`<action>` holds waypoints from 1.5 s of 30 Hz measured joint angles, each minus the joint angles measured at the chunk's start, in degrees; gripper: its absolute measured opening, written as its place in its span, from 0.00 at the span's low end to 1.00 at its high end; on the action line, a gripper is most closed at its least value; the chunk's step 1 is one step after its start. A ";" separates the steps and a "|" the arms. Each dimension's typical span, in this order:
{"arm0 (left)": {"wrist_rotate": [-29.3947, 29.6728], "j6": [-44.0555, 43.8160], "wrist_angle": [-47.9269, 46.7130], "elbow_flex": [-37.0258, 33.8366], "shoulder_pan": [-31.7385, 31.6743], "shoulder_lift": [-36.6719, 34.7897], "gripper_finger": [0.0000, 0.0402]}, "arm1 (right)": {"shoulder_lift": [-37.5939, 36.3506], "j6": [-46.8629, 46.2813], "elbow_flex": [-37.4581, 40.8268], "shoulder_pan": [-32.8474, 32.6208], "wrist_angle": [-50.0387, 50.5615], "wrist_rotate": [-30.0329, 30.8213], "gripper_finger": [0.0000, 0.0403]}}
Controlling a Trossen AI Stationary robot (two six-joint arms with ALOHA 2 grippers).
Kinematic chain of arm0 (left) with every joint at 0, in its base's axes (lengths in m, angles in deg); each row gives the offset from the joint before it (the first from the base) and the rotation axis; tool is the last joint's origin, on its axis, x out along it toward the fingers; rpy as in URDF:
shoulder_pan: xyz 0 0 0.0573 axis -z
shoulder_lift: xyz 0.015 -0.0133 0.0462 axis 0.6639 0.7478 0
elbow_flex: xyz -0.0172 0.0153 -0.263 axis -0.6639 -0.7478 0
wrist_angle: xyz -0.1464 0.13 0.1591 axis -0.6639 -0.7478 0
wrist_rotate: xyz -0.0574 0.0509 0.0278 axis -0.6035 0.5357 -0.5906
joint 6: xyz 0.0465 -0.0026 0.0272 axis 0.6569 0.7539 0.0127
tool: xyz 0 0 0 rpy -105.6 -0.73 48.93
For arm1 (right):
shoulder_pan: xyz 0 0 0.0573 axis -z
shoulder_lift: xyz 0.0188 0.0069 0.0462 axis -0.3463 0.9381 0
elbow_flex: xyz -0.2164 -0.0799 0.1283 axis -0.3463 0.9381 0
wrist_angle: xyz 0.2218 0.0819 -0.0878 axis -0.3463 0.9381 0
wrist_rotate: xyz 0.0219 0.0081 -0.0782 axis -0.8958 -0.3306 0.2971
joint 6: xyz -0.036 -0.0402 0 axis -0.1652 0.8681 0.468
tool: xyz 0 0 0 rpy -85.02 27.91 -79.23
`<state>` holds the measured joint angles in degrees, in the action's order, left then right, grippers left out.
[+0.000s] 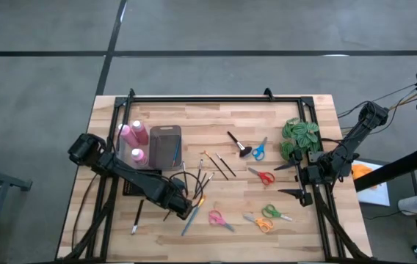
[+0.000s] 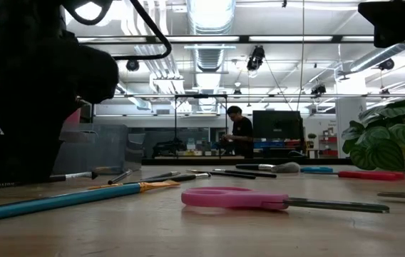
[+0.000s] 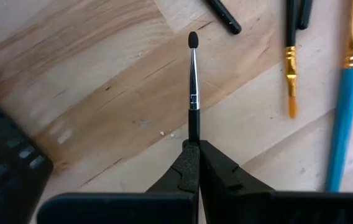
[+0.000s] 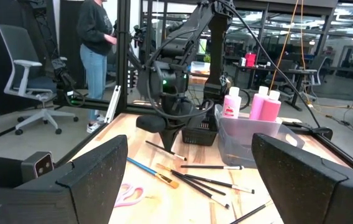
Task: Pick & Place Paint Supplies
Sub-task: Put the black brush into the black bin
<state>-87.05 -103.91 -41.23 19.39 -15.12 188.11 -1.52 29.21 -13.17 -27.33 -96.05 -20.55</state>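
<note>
Left wrist view — left gripper (image 3: 196,163) clamped on thin black brush (image 3: 192,87) on handle near ferrule | light, stiff, may pivot — right gripper (image 4: 189,180) wide, empty

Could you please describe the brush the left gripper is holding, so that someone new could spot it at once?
Start at the clear bin on the table's left half, then follow the left arm to the left gripper near the front edge. Clamped in it is a thin black brush with a silver ferrule and small dark tip. Unlike the blue-handled brush beside it, it is lifted off the wood.
</note>
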 joint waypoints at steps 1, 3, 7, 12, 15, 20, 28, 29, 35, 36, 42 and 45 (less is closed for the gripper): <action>-0.09 -0.59 -0.02 0.02 0.00 -0.27 0.01 | -0.01 -0.02 0.00 0.00 0.00 0.00 0.85; -0.51 -1.22 -0.23 0.02 -0.07 -0.67 0.01 | -0.01 0.09 0.02 -0.02 0.02 0.00 0.85; -1.10 -1.38 -0.49 0.02 -0.35 -1.72 0.01 | -0.01 0.09 0.02 0.00 0.02 0.00 0.85; -1.64 -2.83 -0.54 0.10 -0.90 -4.14 0.01 | 0.01 0.08 0.02 0.00 0.02 0.02 0.85; -1.65 -4.47 -0.84 0.59 -1.78 -6.44 0.01 | -0.01 0.08 0.02 0.00 0.02 0.00 0.85; -1.02 -6.66 -1.50 0.80 -4.07 -11.14 0.01 | -0.01 0.09 0.02 0.00 0.02 0.00 0.85; 7.88 -6.87 -5.72 0.83 -8.69 -19.91 0.01 | -0.01 0.08 0.02 -0.01 0.02 0.01 0.85; 9.44 -6.27 -6.26 0.83 -9.41 -21.03 0.01 | -0.01 0.07 0.02 -0.02 0.02 0.00 0.85; 17.82 -1.36 -8.76 0.83 -14.67 -27.02 0.01 | 0.01 0.00 0.02 -0.02 0.02 0.00 0.85; 17.95 -0.68 -9.22 0.83 -15.96 -27.58 0.01 | 0.01 0.07 0.02 0.00 0.00 0.00 0.85; 17.20 5.98 -12.27 0.83 -25.65 -28.92 0.01 | 0.01 0.05 0.02 0.00 0.02 0.00 0.85; 14.69 7.96 -13.13 0.64 -30.26 -28.42 0.01 | 0.00 0.09 0.02 -0.02 0.02 0.00 0.85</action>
<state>-72.36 -95.95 -54.37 20.03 -45.38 159.68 -1.52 29.29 -13.14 -27.36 -96.03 -20.55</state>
